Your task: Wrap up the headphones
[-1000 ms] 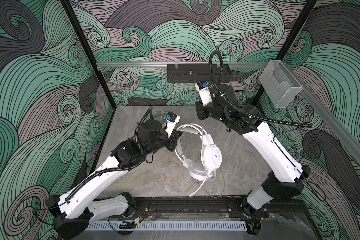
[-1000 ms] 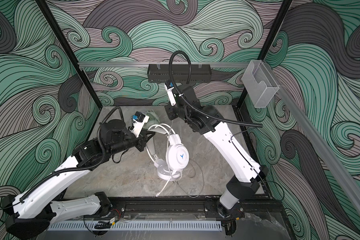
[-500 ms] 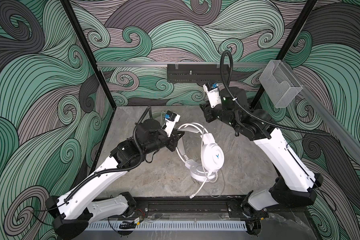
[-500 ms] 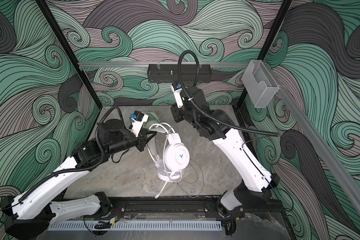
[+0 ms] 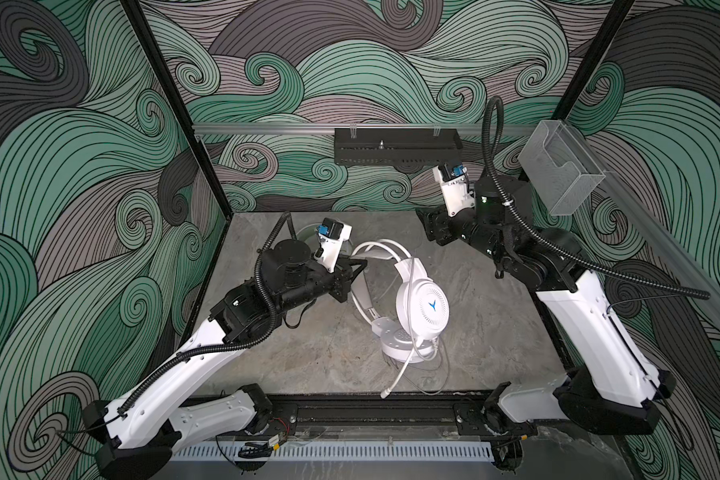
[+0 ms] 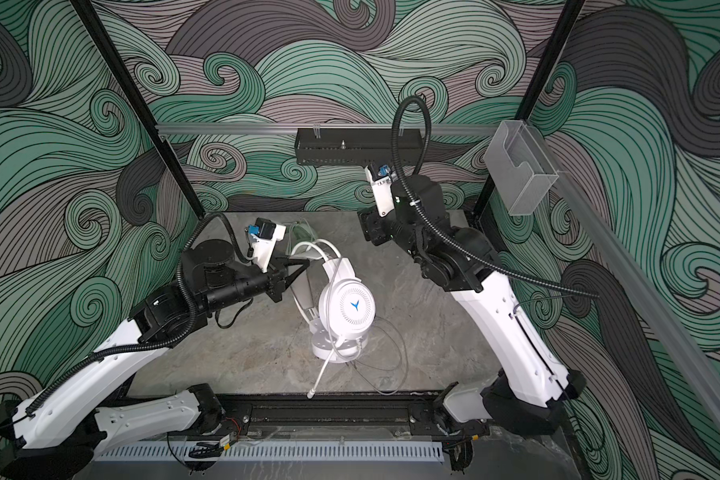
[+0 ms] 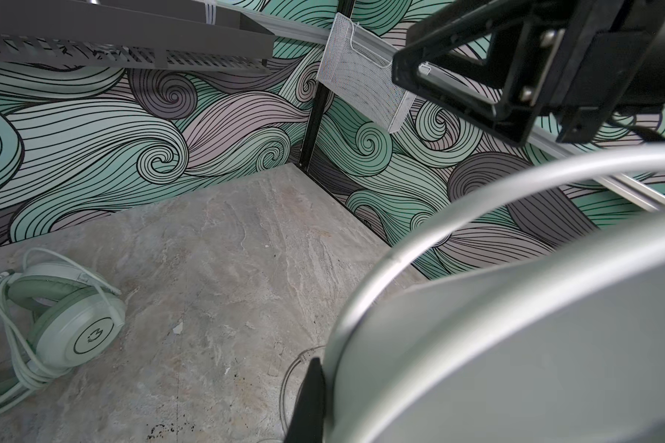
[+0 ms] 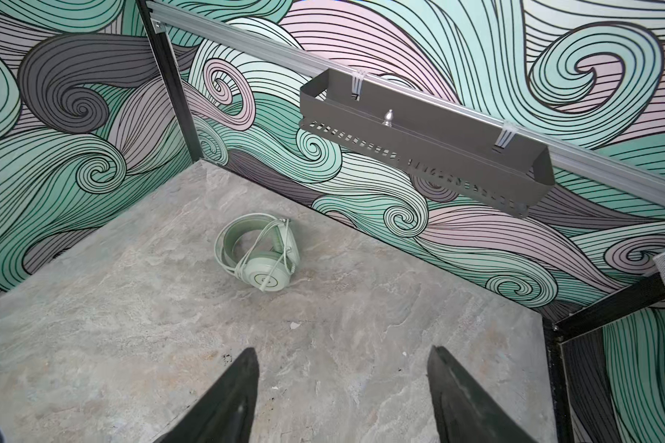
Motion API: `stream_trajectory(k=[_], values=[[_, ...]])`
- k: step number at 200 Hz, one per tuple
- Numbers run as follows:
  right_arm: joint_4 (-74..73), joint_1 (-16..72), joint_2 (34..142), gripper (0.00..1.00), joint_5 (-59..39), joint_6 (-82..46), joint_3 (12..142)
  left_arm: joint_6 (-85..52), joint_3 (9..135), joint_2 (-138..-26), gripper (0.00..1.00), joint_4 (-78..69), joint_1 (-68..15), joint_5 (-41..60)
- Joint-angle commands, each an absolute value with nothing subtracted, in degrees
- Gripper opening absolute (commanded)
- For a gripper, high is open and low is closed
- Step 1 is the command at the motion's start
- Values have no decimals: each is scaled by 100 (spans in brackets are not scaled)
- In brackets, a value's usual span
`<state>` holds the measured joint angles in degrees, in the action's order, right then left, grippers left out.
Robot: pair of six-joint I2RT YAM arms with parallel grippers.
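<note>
— What is new?
— The right gripper backs off to the right, jaws now apart, empty. The left gripper stays clamped on the band of the white headset, mid-table.
— Meaning?
— Its cable still lies loose; wrapping is not finished.

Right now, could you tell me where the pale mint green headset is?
The mint headset lies on the grey tabletop by the back wall, left of centre; the left wrist camera mostly hides it in both top views.
</note>
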<state>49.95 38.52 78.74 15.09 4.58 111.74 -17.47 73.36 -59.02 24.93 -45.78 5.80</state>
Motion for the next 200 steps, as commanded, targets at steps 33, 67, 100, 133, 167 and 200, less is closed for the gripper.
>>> stream_trajectory(k=[33, 67, 100, 133, 167, 200], values=[[3321, 2741, 6536, 75, -361, 953, 9137, -2608, 8211, -5916, 0, 2259, -4570, 260], [2209, 2436, 5836, 77, -1210, 638, 7593, -2731, 8815, -6091, 0, 2326, -4561, 202], [1599, 2434, 5565, 78, -2063, 439, 6906, -2789, 9547, -6386, 0, 2616, -4559, -46], [1285, 2436, 5427, 77, -2747, 129, 6500, -2830, 10302, -6719, 0, 3054, -4560, -494], [802, 2436, 5357, 78, -3285, -332, 6091, -2848, 10813, -7018, 0, 3300, -4557, -677], [488, 2442, 5370, 78, -3778, -557, 5882, -2839, 11066, -7202, 0, 3312, -4562, -602]])
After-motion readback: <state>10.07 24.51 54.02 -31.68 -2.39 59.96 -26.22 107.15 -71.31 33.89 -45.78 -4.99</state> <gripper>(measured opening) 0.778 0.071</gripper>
